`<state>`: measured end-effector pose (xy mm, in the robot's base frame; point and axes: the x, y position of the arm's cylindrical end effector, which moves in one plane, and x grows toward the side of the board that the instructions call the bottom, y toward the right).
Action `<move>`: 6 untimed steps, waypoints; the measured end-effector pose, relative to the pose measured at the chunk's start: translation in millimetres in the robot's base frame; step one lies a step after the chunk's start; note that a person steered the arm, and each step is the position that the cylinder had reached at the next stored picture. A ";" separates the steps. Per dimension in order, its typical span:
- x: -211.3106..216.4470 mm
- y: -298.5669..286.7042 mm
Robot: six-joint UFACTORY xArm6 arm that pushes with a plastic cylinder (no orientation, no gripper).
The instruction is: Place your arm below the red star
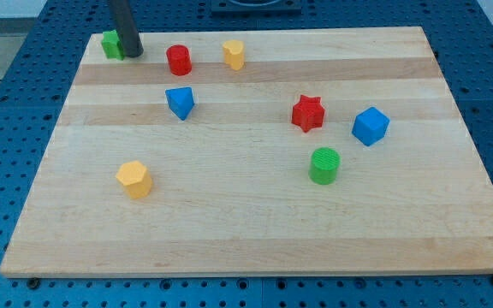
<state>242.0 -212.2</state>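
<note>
Rod and my tip stand at the worktop's top left corner, touching or just beside the green block. This end effector is a bare rod, so it holds nothing. The red star lies right of centre, well apart from my tip, with the green cylinder below it and the blue cube to its right. Red cylinder, yellow block and blue block sit nearer my tip; an orange block lies lower left.

Pale wood board, matt plastic-looking blocks

The board is showing smooth, light grain in long strips; the red star and green cylinder are looking matt, faintly ridged.
</note>
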 end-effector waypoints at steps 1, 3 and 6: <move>5.5 3.2; 34.2 34.6; 99.0 165.4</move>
